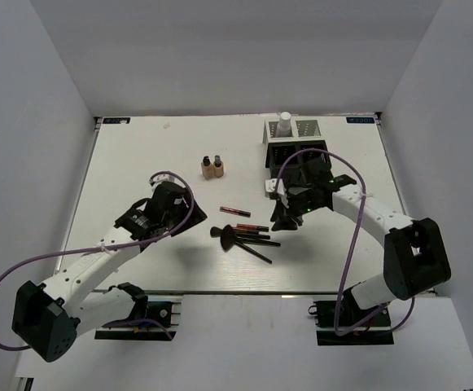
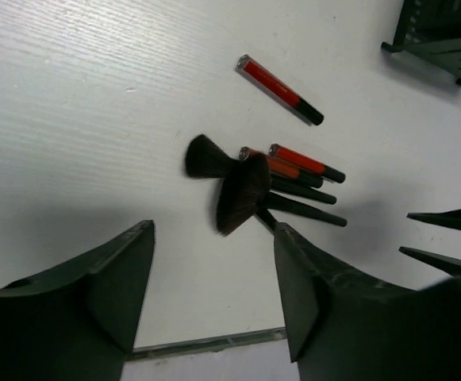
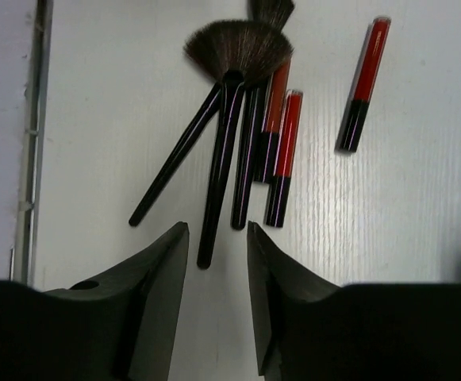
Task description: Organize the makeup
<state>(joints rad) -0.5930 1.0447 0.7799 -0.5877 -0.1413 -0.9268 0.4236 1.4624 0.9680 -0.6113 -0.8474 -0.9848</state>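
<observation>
Several black brushes (image 1: 238, 239) and two red/black pencils (image 1: 253, 228) lie in a bunch at the table's middle, with a third pencil (image 1: 234, 211) just behind them. Two tan dark-capped bottles (image 1: 212, 168) stand further back. The white-capped bottle (image 1: 285, 125) stands in the black mesh box (image 1: 298, 147). My left gripper (image 1: 190, 213) is open and empty to the left of the bunch; its view shows the brushes (image 2: 232, 184) ahead of the gripper (image 2: 214, 238). My right gripper (image 1: 285, 218) is open, right of the bunch; a brush handle (image 3: 218, 182) ends below its fingertips (image 3: 178, 238).
The table's near edge (image 2: 206, 343) runs along the bottom of the left gripper's view. A small white part of my right gripper shows by the box's near-left corner. Grey walls close in the table on three sides.
</observation>
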